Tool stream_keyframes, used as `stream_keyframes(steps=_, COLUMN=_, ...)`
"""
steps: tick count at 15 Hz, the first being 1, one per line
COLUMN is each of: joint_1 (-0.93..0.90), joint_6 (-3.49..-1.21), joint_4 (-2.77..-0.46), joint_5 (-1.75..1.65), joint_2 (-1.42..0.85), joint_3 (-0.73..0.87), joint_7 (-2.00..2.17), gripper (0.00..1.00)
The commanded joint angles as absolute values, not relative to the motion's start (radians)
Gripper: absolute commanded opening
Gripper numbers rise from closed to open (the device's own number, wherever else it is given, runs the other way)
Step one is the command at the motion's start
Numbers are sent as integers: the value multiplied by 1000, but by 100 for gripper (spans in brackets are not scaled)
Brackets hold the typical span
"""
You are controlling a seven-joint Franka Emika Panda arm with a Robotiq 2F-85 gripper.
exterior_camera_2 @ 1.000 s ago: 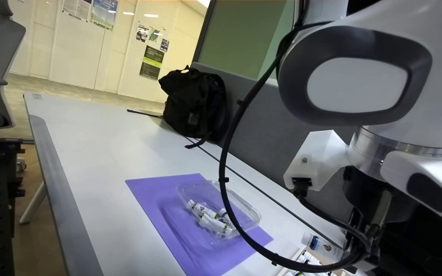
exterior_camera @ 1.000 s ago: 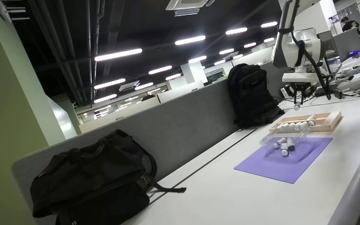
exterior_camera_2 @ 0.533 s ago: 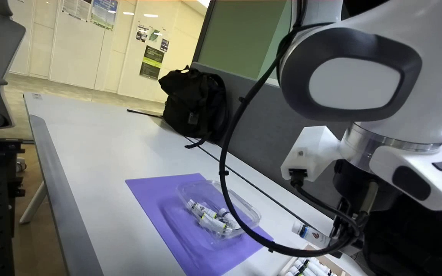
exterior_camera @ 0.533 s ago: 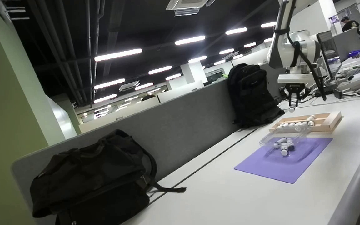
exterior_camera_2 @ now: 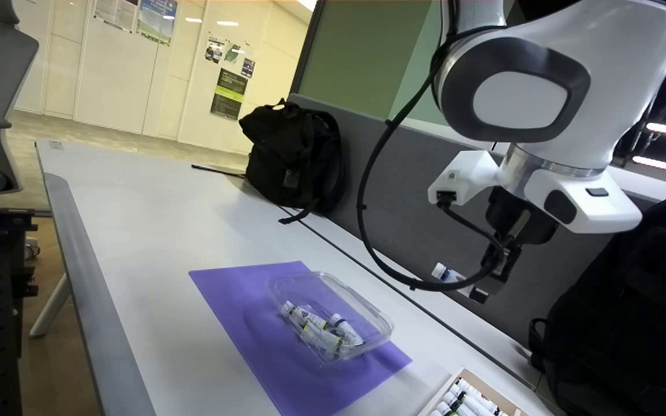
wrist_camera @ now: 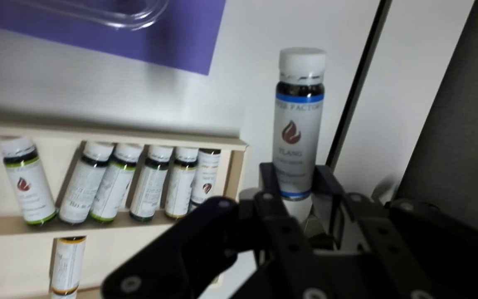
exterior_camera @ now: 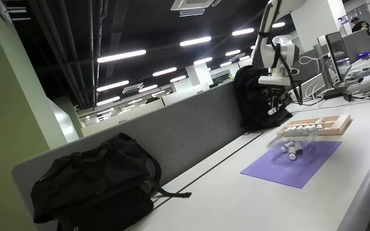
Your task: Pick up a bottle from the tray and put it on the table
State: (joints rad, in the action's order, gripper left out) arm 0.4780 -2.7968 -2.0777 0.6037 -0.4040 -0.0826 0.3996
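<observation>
My gripper (wrist_camera: 297, 176) is shut on a small bottle (wrist_camera: 299, 124) with a white cap and blue-banded label. Its fingers hold the lower end, and the cap points away from the gripper. In both exterior views the bottle (exterior_camera: 272, 111) (exterior_camera_2: 446, 274) is tilted and held in the air by the gripper (exterior_camera: 274, 103) (exterior_camera_2: 486, 282), near the partition. The light tan tray (wrist_camera: 222, 142) (exterior_camera: 342, 124) (exterior_camera_2: 494, 394) holds several white-capped bottles and lies below and to the left of the gripper in the wrist view. The white table (exterior_camera: 236, 202) (exterior_camera_2: 165, 225) lies beneath.
A purple mat (exterior_camera: 268, 173) (exterior_camera_2: 229, 294) lies beside the tray. A clear plastic container (exterior_camera_2: 379, 323) with several bottles is on it. Black backpacks (exterior_camera: 252, 93) (exterior_camera: 98, 186) lean on the grey partition (exterior_camera: 198, 128). A monitor (exterior_camera: 336, 57) and cables stand behind the tray.
The gripper, holding the bottle, has moved from near the tray toward the partition and the backpack behind it. The tray, mat and container have not moved.
</observation>
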Motion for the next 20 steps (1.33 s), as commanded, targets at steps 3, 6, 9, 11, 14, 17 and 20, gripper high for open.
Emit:
stream_keyframes(steps=3, joint_1=237, joint_6=-2668, joint_4=-1849, joint_5=601, joint_2=-534, joint_3=104, joint_7=736, gripper=7)
stream_keyframes(steps=6, joint_1=168, joint_6=-2660, joint_4=-1780, joint_5=569, joint_2=-599, joint_3=143, joint_7=852, gripper=7)
stream_keyframes(steps=9, joint_1=133, joint_6=-2660, joint_4=-1736, joint_5=529, joint_2=-658, joint_3=160, joint_7=901, gripper=7)
stream_keyframes(steps=11, joint_1=127, joint_6=-2653, joint_4=-1716, joint_5=503, joint_2=-693, joint_3=163, joint_7=924, gripper=7)
stream_keyframes(steps=14, joint_1=134, joint_6=-2638, joint_4=-1707, joint_5=484, joint_2=-736, joint_3=151, joint_7=928, gripper=7)
stream_keyframes(steps=17, joint_1=130, joint_6=-2604, joint_4=-1699, joint_5=470, joint_2=-769, joint_3=154, joint_7=939, gripper=7)
stream_keyframes(steps=20, joint_1=129, joint_6=-2596, joint_4=-1691, joint_5=467, joint_2=-791, joint_3=156, joint_7=948, gripper=7)
